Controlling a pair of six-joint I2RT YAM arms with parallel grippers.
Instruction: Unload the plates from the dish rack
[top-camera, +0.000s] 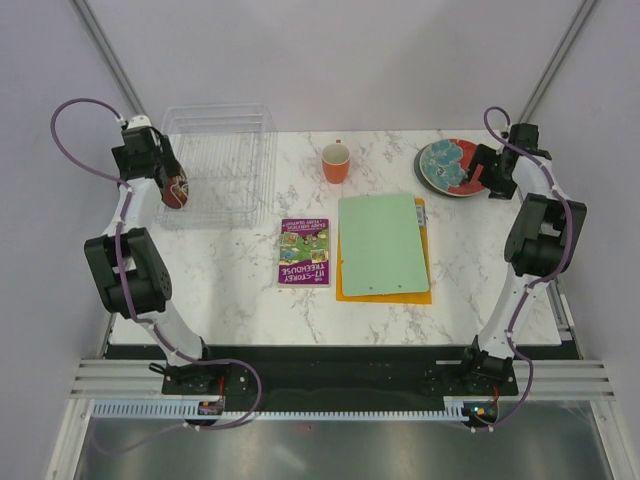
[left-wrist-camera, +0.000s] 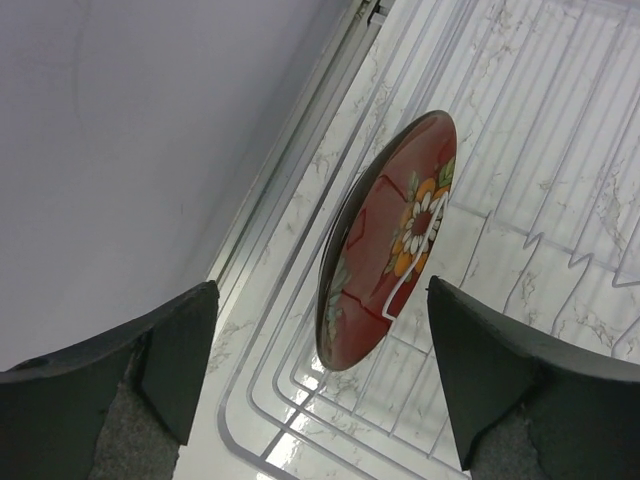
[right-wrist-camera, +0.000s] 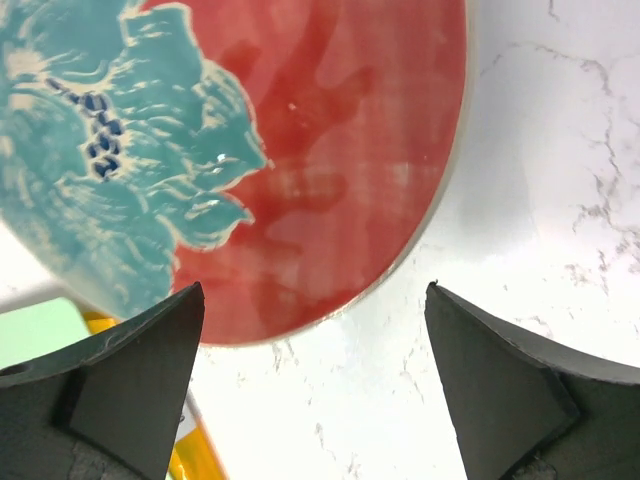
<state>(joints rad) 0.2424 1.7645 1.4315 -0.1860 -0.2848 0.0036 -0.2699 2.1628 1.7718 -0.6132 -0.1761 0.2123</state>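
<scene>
Your left gripper (left-wrist-camera: 320, 290) hangs spread wide over the dish rack (left-wrist-camera: 560, 140) at the far left corner of the table (top-camera: 230, 290). The red plate (left-wrist-camera: 385, 240) stands on edge right between its fingers, a face toward each pad, untouched. It's the only plate I can see in the rack, and the left arm is nearer. Your right gripper (right-wrist-camera: 313, 295), jaws apart and empty, hovers over the teal-and-red plate (right-wrist-camera: 330, 150) lying flat at the far right corner.
</scene>
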